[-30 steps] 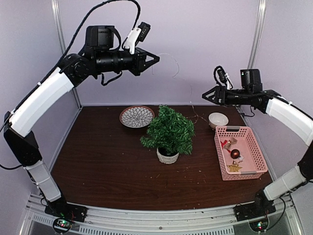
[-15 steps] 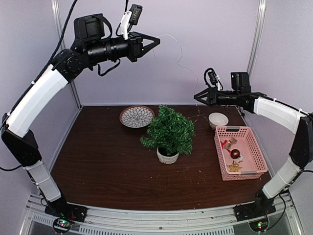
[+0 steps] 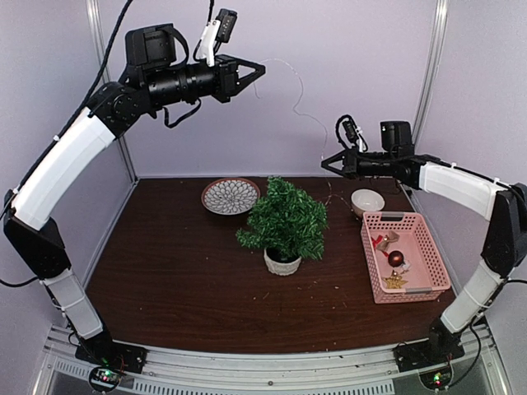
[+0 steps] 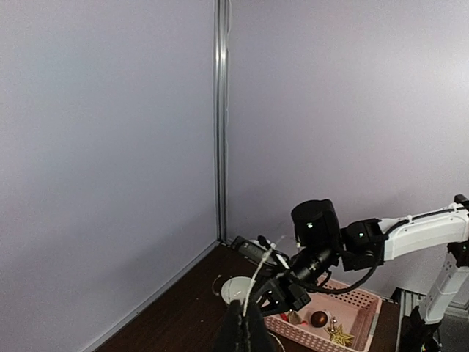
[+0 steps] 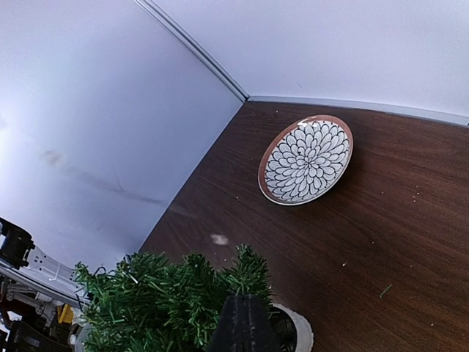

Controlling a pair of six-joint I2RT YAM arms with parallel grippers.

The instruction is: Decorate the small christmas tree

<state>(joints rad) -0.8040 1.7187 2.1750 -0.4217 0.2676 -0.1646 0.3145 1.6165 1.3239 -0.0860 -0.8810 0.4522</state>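
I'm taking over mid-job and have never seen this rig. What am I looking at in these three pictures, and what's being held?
A left arm and a right arm are bolted at the near edge of the table. Each ends in a two-finger tool. The wide picture looks down from above and behind them. The other two come from a camera on each wrist. On the table are a tree in a white pot, a patterned plate, a white bowl, and a pink basket holding a red ball and a gold star. The left tool, raised high, is shut on a thin wire. The wire droops across to the right tool, also shut, seemingly on the same wire.
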